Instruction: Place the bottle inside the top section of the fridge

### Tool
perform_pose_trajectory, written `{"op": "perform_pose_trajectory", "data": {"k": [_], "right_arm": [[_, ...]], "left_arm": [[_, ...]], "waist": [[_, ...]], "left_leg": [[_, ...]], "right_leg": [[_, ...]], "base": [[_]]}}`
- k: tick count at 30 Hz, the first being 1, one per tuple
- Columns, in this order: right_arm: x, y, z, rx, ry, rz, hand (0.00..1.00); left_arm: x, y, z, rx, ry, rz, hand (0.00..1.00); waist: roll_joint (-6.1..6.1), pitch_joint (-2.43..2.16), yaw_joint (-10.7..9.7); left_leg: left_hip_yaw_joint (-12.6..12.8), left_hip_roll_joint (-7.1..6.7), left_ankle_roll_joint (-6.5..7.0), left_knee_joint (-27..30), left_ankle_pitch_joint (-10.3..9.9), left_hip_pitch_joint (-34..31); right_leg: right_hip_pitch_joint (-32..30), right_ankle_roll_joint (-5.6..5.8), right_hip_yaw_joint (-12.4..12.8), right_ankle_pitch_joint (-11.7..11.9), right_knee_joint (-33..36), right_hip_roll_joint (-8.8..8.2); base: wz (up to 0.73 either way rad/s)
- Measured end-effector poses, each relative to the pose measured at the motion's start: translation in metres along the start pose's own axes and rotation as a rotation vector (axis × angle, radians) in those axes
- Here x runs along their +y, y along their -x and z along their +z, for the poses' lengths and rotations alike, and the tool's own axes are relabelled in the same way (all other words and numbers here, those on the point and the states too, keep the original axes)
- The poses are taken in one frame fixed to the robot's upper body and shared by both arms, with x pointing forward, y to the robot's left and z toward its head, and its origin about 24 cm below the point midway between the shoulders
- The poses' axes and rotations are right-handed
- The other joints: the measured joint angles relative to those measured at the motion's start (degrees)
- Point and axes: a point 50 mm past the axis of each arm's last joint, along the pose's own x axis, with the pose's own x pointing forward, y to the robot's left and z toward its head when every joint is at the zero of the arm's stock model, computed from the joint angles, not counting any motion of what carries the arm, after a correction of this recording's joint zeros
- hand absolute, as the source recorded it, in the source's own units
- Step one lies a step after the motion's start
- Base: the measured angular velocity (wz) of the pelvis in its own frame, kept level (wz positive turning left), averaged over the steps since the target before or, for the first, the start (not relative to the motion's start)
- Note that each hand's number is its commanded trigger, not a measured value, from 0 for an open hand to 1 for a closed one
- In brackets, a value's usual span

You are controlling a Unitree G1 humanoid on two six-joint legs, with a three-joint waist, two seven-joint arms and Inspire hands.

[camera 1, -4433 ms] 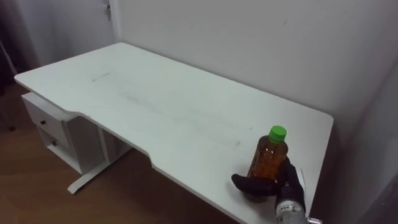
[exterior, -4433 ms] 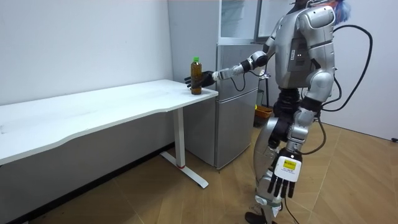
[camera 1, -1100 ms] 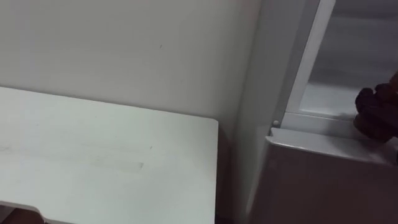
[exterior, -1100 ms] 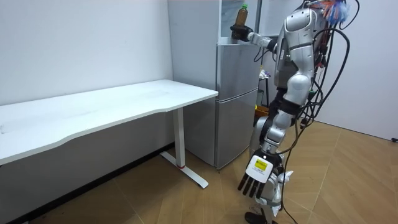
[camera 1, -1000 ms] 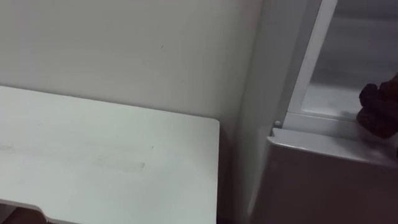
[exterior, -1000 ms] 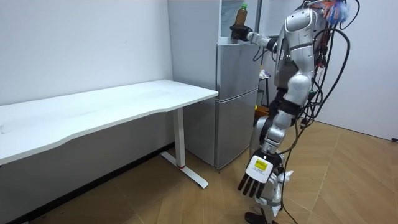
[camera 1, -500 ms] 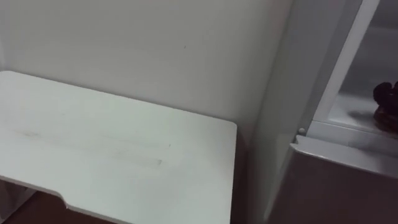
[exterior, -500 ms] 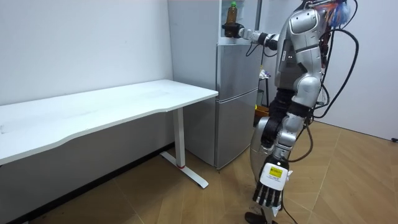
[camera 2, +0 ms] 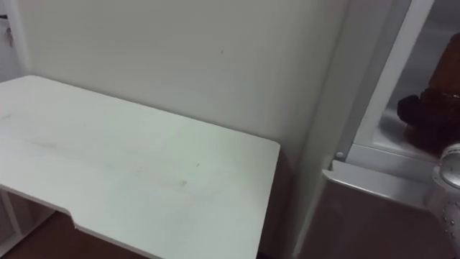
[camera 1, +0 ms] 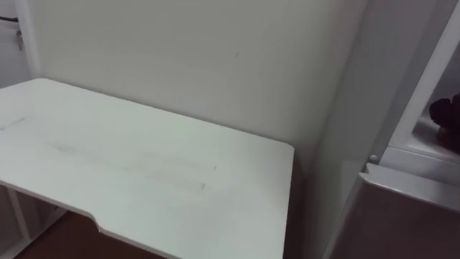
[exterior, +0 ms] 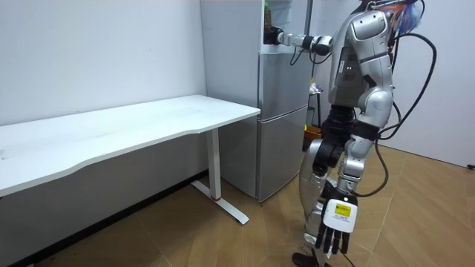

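up high, right hand (camera 2: 425, 115) curled round edge-cropped bottle (camera 2: 448, 68) inside upper fridge (camera 2: 379, 86), left hand (exterior: 335, 224) hanging, fingers straight

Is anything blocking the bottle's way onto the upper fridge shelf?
Nothing visible does. The right hand holds the bottle inside the open front of the upper fridge, with bare shelf beside it.
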Motion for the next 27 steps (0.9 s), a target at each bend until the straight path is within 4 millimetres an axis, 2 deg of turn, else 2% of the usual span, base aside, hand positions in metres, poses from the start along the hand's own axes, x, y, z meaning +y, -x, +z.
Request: {"op": "perform_pose_trajectory", "data": {"k": [3, 4, 5, 9, 12, 15, 18, 19, 20, 21, 22, 27], "right_arm": [[-0.003, -0.001, -0.004, 0.014, 0.009, -0.037, 1.00], [-0.004, -0.001, -0.005, 0.016, 0.012, -0.048, 1.00], [-0.006, -0.002, -0.006, 0.014, 0.027, -0.070, 1.00], [-0.010, -0.004, -0.008, -0.001, 0.038, -0.106, 1.00], [-0.011, -0.005, -0.006, -0.015, 0.033, -0.118, 1.00], [-0.009, -0.007, -0.002, -0.031, 0.027, -0.124, 1.00], [-0.009, -0.007, -0.005, -0.039, 0.040, -0.124, 1.00], [-0.009, -0.008, -0.005, -0.040, 0.039, -0.124, 0.67], [-0.008, -0.008, -0.005, -0.047, 0.039, -0.125, 0.57], [-0.009, -0.008, -0.005, -0.055, 0.038, -0.132, 0.11], [-0.009, -0.008, -0.005, -0.060, 0.037, -0.136, 0.00], [-0.012, -0.008, -0.006, -0.091, 0.032, -0.161, 0.00]], "left_arm": [[0.002, 0.000, -0.001, 0.002, -0.002, 0.019, 0.00], [0.002, 0.000, -0.001, 0.003, -0.001, 0.021, 0.00], [0.002, 0.000, -0.001, 0.003, 0.008, 0.020, 0.00], [0.003, 0.000, 0.003, -0.012, 0.010, 0.023, 0.00], [0.007, 0.000, 0.006, -0.026, 0.011, 0.035, 0.00], [0.008, 0.000, 0.008, -0.031, 0.012, 0.045, 0.00], [0.009, -0.001, 0.009, -0.038, -0.017, 0.045, 0.00], [0.009, 0.000, 0.010, -0.042, -0.027, 0.043, 0.00], [0.007, 0.000, 0.012, -0.050, -0.042, 0.036, 0.00], [0.005, 0.000, 0.015, -0.062, -0.054, 0.029, 0.00], [0.004, 0.000, 0.016, -0.067, -0.058, 0.025, 0.00], [0.000, 0.001, 0.020, -0.085, -0.051, 0.007, 0.00]], "waist": [[-0.42, 0.13, 0.83], [-0.46, 0.10, 1.06], [-0.16, 0.32, 1.34], [-0.15, 0.39, 2.51], [0.08, 0.47, 2.51], [0.51, 0.75, 2.58], [0.77, 0.80, 2.88], [0.80, 0.82, 2.95], [0.87, 0.83, 3.06], [0.95, 0.86, 3.07], [1.01, 0.90, 3.09], [1.01, 0.92, 3.87]], "left_leg": [[-0.98, -0.04, -0.05, 0.33, 0.04, -0.35], [-1.15, -0.03, -0.06, 0.51, 0.03, -0.47], [-1.65, -0.03, -0.07, 0.92, -0.02, -0.86], [-2.46, 0.00, -0.20, 2.15, -0.17, -2.31], [-3.53, -0.08, -0.31, 3.31, -0.24, -3.78], [-3.81, -0.03, -0.53, 4.04, -0.16, -4.85], [-4.00, 0.04, -0.73, 4.15, -0.03, -4.90], [-4.02, 0.08, -0.75, 4.23, -0.02, -4.97], [-4.12, 0.12, -0.81, 4.59, -0.05, -5.26], [-4.23, 0.13, -0.89, 5.40, -0.23, -5.92], [-4.25, 0.15, -0.90, 5.72, -0.26, -6.16], [-4.30, 0.14, -1.15, 6.06, -0.06, -7.02]], "right_leg": [[0.29, 0.00, -1.67, 0.00, -0.01, -0.07], [0.34, 0.00, -1.69, 0.00, -0.03, -0.05], [0.34, 0.00, -1.62, 0.00, -0.05, -0.01], [-0.20, 0.00, -1.76, 0.00, -0.12, 0.07], [-0.70, -0.01, -1.87, 0.00, -0.12, 0.02], [-1.34, -0.26, -2.05, 0.15, -0.09, 0.16], [-1.28, -0.37, -2.04, 0.22, -0.10, 0.08], [-1.29, -0.39, -2.06, 0.22, -0.11, 0.09], [-1.35, -0.41, -2.05, 0.21, -0.18, 0.15], [-1.50, -0.79, -2.06, 0.10, -0.35, 0.26], [-1.53, -0.94, -2.08, 0.10, -0.42, 0.33], [-1.96, -1.34, -2.06, 0.34, -1.05, 0.68]], "base": [[0.16], [0.20], [0.14], [0.11], [0.17], [0.05], [0.01], [0.00], [0.04], [0.05], [0.07], [0.00]]}}
